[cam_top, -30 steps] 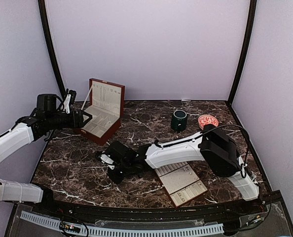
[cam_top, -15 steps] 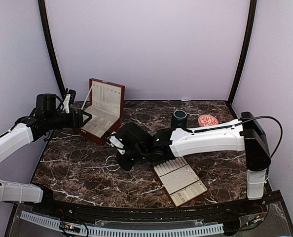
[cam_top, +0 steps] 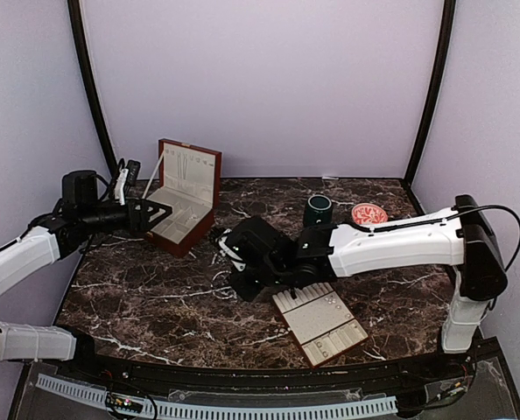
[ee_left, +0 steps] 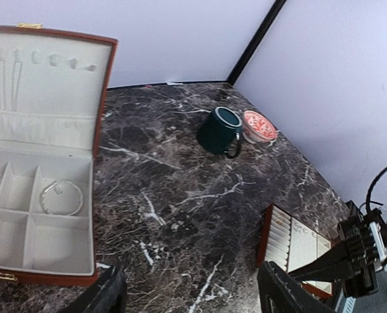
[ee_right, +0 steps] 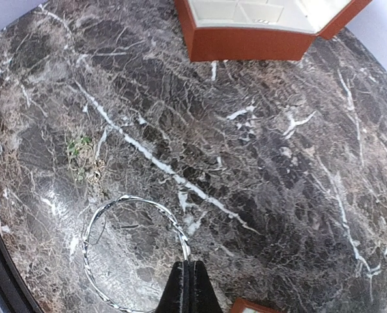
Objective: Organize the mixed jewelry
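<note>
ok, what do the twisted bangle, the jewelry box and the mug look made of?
bangle: silvery metal, likely; thin twisted wire with bright glints.
jewelry box: red-brown shell, smooth, wood or lacquered board, can't tell which; its cream lining looks matte, fabric-like.
mug: dark green with a glossy sheen, probably glazed ceramic.

Tally: wooden box ×1; padded tray ×1; green mug ×1; red dish ×1. Bangles ×2 confirmed: twisted bangle in right gripper, plain bangle in box. Possible third, cut off at left frame edge.
</note>
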